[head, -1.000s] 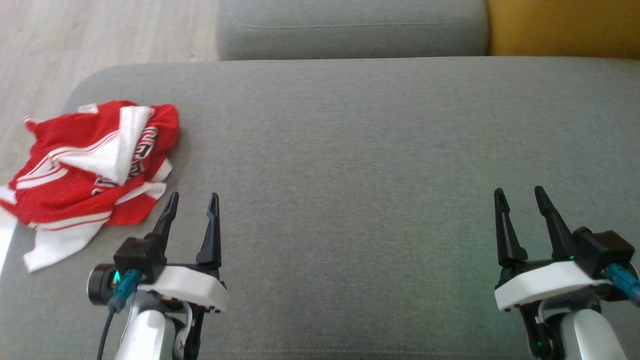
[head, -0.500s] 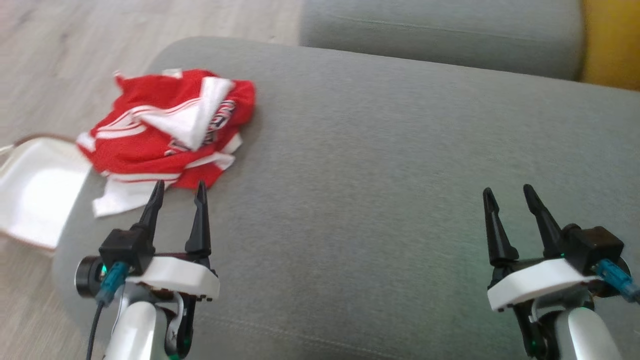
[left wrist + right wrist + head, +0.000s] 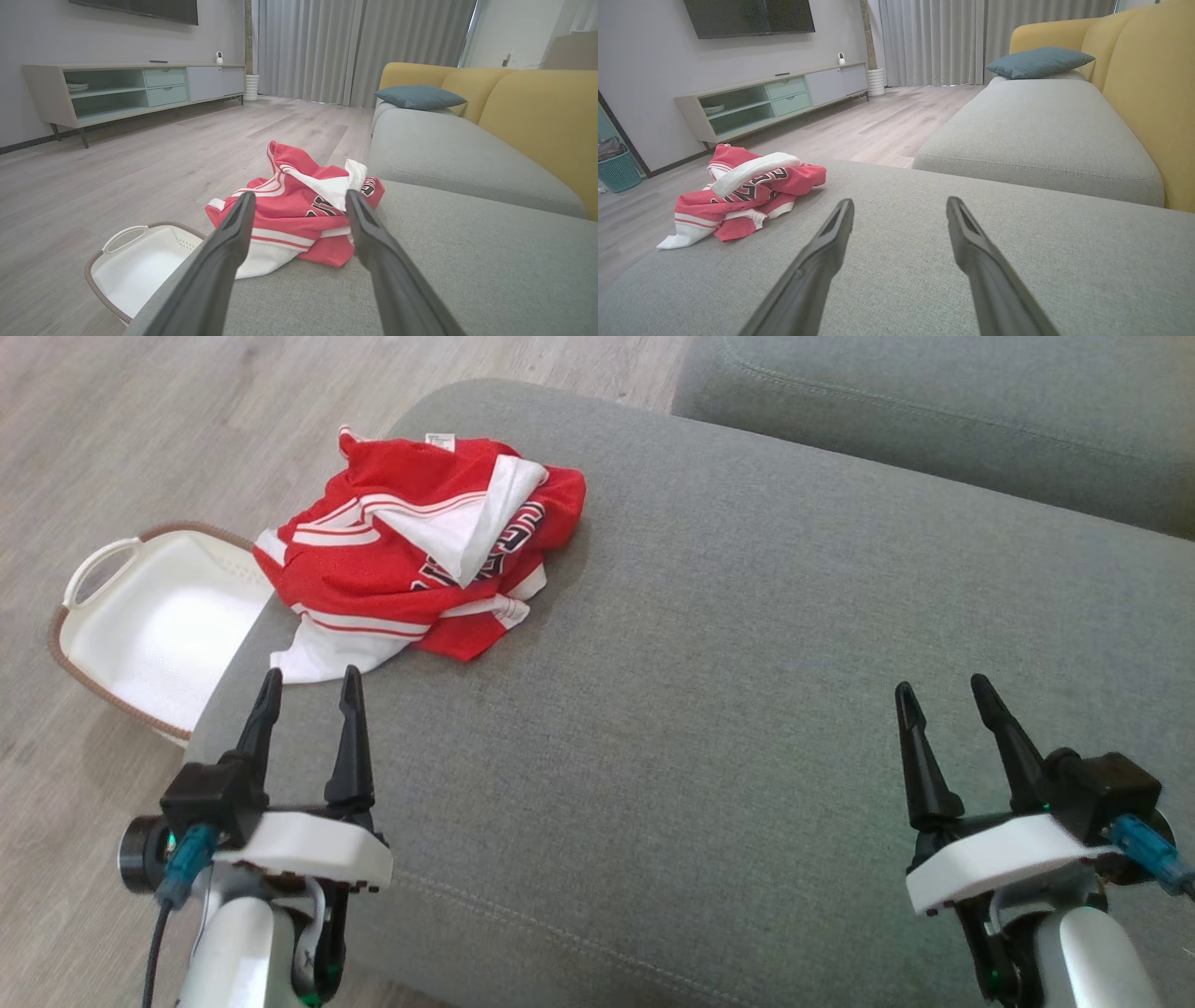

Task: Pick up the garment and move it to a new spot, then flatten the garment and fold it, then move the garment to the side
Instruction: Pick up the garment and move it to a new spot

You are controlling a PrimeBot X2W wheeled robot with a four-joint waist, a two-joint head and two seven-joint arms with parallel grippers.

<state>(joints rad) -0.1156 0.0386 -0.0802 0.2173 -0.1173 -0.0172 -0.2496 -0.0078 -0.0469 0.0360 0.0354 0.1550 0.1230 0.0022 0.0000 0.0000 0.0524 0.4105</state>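
A crumpled red-and-white jersey garment (image 3: 420, 569) lies on the grey fabric sofa cushion (image 3: 747, 663); left gripper (image 3: 310, 674) and right gripper (image 3: 941, 685) hover, jaws wide, empty.

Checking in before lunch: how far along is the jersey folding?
Nothing done: the red jersey lies crumpled at a corner of the grey seat cushion. In hand: the open left tool points at it, apart; right tool open, empty. Left: pickup, move, flattening, folding, setting aside.

Inspector: Head camera?
Technician: Above the garment (image 3: 420, 560), set back from it, facing steeply down on the grey cushion (image 3: 747, 663).
Inspector: Wrist cameras?
Technician: Both low, level with the garment. Left one close before it, right one farther off. All three share it.
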